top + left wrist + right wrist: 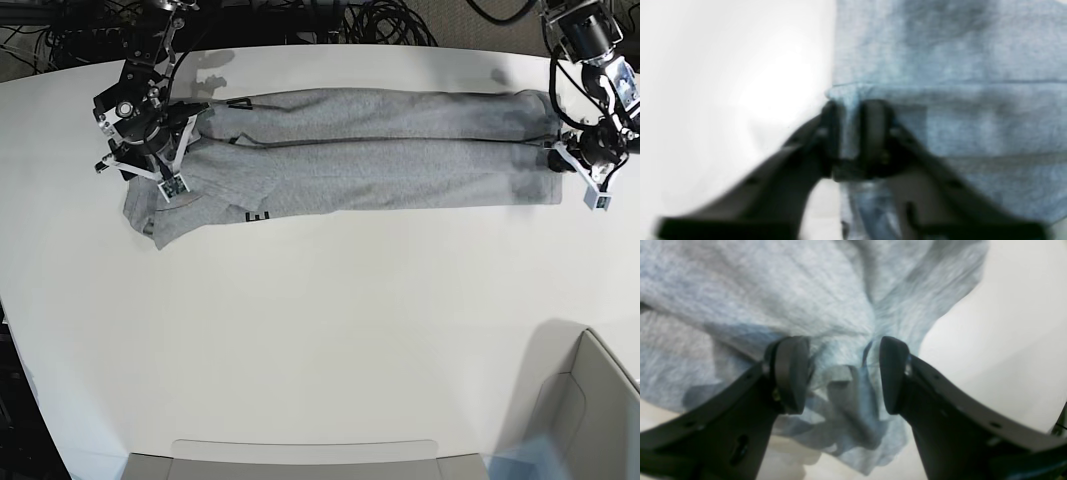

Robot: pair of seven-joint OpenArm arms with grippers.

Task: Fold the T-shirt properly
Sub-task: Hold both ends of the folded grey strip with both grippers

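The light grey T-shirt (pixel 380 160) lies as a long band folded lengthwise across the far part of the white table (pixel 320 320). A bit of black lettering (pixel 257 214) shows at its near edge. At the band's right end, my left gripper (pixel 557 156) is shut on a corner fold of the T-shirt (pixel 957 66); in the left wrist view the fingertips (pixel 873 126) pinch a narrow strip of cloth. My right gripper (pixel 843 373) stands open over the bunched left end of the T-shirt (pixel 756 290), a finger on each side of a crumpled fold.
Cables (pixel 380 20) lie beyond the table's far edge. A grey bin (pixel 590 410) stands at the near right corner. A flat grey tray (pixel 300 458) sits along the near edge.
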